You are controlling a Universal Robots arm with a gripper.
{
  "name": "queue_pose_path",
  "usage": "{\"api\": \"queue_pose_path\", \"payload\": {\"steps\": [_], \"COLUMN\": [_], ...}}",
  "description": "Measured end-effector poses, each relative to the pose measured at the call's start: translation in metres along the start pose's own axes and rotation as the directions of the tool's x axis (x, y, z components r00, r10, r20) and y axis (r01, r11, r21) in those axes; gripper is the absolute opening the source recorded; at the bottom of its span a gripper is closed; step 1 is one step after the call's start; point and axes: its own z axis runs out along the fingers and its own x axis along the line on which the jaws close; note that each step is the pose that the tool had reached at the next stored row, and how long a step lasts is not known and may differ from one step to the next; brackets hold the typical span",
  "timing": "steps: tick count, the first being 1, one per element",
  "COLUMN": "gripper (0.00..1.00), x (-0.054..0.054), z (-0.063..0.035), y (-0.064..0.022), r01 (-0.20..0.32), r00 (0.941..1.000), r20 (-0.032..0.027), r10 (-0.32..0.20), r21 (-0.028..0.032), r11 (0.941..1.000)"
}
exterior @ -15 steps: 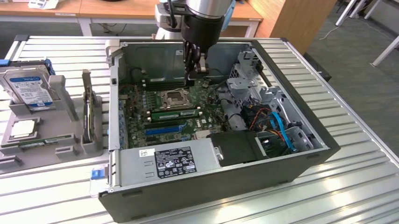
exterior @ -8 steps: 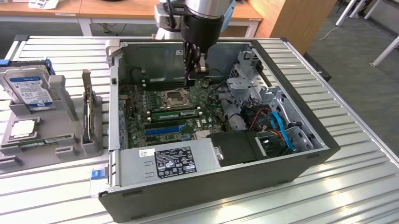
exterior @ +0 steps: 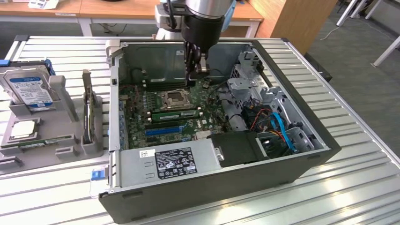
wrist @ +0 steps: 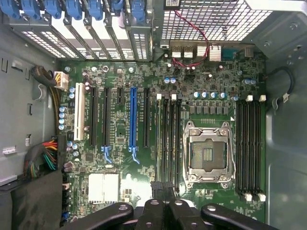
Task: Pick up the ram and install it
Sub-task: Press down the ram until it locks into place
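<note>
An open computer case (exterior: pixel 218 194) is laid on its side on the slatted metal table (exterior: pixel 356 187). The motherboard (exterior: pixel 134 110) is exposed inside it. The claw (exterior: pixel 196 79) is lowered into the case and hangs over the board, near the CPU socket (exterior: pixel 174 99). Its fingers are pressed together. In the wrist view the claw (wrist: pixel 163 188) is seen over the end of the memory slots (wrist: pixel 168 139) that run between the CPU socket (wrist: pixel 209 153) and the blue slot (wrist: pixel 133 117). The tips do not touch the board.

The ram (exterior: pixel 177 114), a narrow green stick, is seen along a memory slot just beside the CPU socket, on the side towards the blue slot (exterior: pixel 166 130). Whether it is fully seated cannot be told.

A grey power supply (exterior: pixel 168 161) with a black label is mounted at the near end of the case. On the exterior view's left, a grey holder (exterior: pixel 62 140) is placed on the table. A hard drive (exterior: pixel 28 86) and an upright card (exterior: pixel 87 112) are carried in it.
</note>
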Motion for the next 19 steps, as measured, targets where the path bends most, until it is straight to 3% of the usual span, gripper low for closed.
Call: {"api": "queue_pose_path", "payload": {"steps": [19], "gripper": [0.1], "x": [0.002], "z": [-0.0008], "y": [-0.0181], "r01": [0.004], "r00": [1.0], "r20": [-0.0001], "r10": [-0.004], "r21": [-0.0001], "r11": [1.0]}}
